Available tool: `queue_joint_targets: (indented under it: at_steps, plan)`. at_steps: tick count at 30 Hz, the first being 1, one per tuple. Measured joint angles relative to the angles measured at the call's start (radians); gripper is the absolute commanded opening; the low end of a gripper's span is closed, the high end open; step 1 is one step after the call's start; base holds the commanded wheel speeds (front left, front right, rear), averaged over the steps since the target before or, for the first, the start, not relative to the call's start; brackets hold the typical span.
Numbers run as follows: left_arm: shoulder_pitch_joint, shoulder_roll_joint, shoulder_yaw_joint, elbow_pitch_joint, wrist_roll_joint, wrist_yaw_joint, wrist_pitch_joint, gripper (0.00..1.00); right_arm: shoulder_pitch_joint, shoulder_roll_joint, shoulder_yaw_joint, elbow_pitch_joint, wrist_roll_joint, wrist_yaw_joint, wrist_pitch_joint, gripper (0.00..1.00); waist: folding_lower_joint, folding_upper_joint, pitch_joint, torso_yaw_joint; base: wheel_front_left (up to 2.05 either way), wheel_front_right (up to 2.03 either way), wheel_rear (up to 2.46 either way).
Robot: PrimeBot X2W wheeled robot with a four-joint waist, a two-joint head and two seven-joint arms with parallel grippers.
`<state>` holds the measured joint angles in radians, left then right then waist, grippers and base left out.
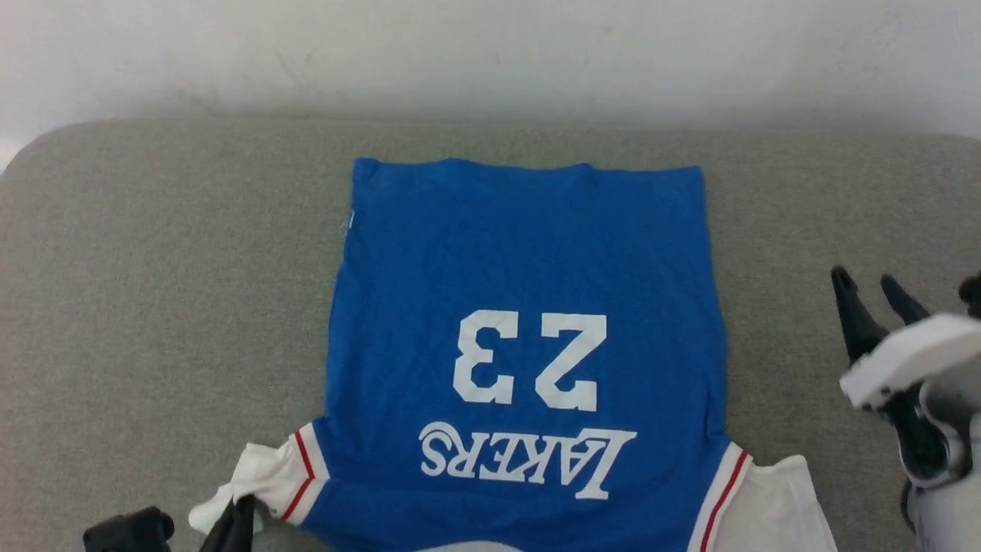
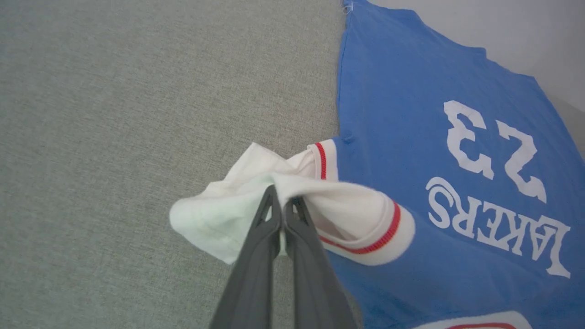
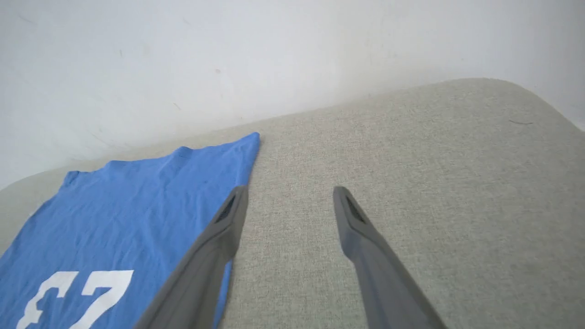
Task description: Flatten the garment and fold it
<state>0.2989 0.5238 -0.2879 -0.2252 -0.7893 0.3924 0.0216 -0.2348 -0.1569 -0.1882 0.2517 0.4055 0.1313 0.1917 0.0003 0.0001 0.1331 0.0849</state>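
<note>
Head view: the shirt (image 1: 521, 307) lies spread flat on a grey cushion (image 1: 153, 307). Its 23 and LAKERS print is upside down and its hem is toward the white wall (image 1: 490, 54). The right gripper (image 1: 866, 280) sits off the shirt's right side.

Left wrist view: the left gripper (image 2: 283, 203) is clamped on the bunched white sleeve (image 2: 205, 219).

Right wrist view: the right gripper's 2 fingers are spread apart and empty, over bare cushion just beside the shirt's blue edge.

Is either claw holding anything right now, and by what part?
The left claw is shut on the shirt, pinching its bunched white sleeve. The right claw is open above the grey cushion, holding nothing.
</note>
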Motion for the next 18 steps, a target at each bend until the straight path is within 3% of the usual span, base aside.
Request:
queue_joint_targets:
  at_steps: [5, 10, 18]
  plan:
    - [-0.083, -0.025, -0.023, -0.016, 0.021, -0.031, -0.031, 0.00, -0.282, -0.047, 0.024, 0.267, -0.011, 0.000, 0.021, 1.00, -0.0001, 0.0000, 0.054, 0.048, 0.00, 0.00, 0.00]
    - [-0.164, -0.050, -0.057, -0.018, 0.048, -0.059, -0.044, 0.00, -0.517, -0.089, 0.036, 0.491, -0.051, 0.000, 0.114, 1.00, 0.0000, 0.0000, 0.120, 0.103, 0.00, 0.00, 0.00]
    - [-0.234, -0.069, -0.086, -0.036, 0.066, -0.090, -0.064, 0.00, -0.772, -0.101, 0.070, 0.733, -0.139, 0.000, 0.278, 1.00, 0.0001, 0.0000, 0.225, 0.178, 0.00, 0.00, 0.00]
